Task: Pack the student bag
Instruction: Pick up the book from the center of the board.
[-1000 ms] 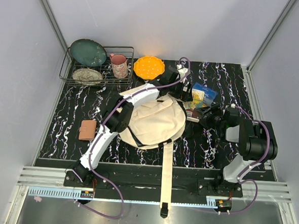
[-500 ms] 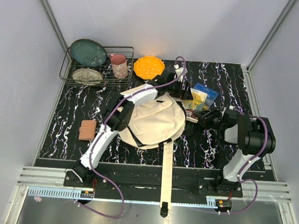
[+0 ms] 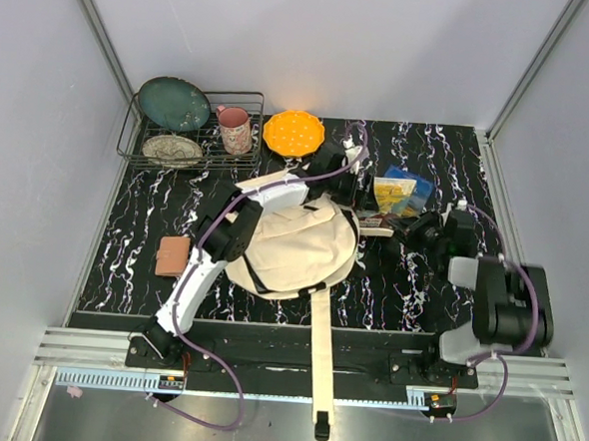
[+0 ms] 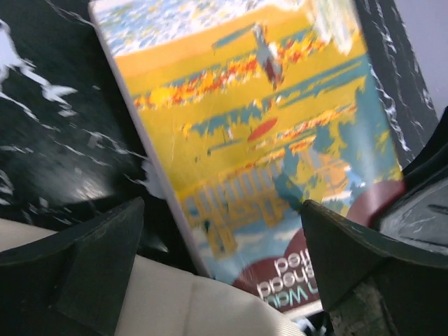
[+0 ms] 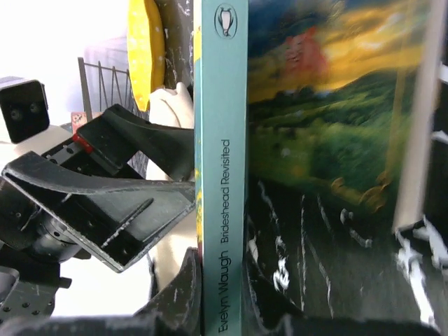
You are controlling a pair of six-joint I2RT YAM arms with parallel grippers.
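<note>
The student bag (image 3: 293, 245), a cream canvas backpack, lies in the middle of the black marbled table (image 3: 145, 211), and its long strap (image 3: 317, 372) runs over the near edge. A paperback book (image 3: 393, 194) with a yellow and teal cover stands tilted just right of the bag's top. My right gripper (image 3: 406, 225) is shut on it; in the right wrist view the jaws (image 5: 222, 308) press both sides of its teal spine (image 5: 222, 175). My left gripper (image 3: 348, 189) hovers open above the book cover (image 4: 259, 126) and the bag's edge (image 4: 189, 308), holding nothing.
A wire rack (image 3: 244, 97) at the back left holds a teal plate (image 3: 174, 103), a patterned plate (image 3: 172, 150) and a pink mug (image 3: 234, 129). An orange dish (image 3: 294, 133) sits beside it. A brown wallet (image 3: 173, 256) lies at the left. A small dark item (image 3: 376, 224) lies by the bag.
My right gripper has closed on the book, which now stands tilted off the table. The right gripper has risen a little. The bag has slid slightly left and toward the near edge.
</note>
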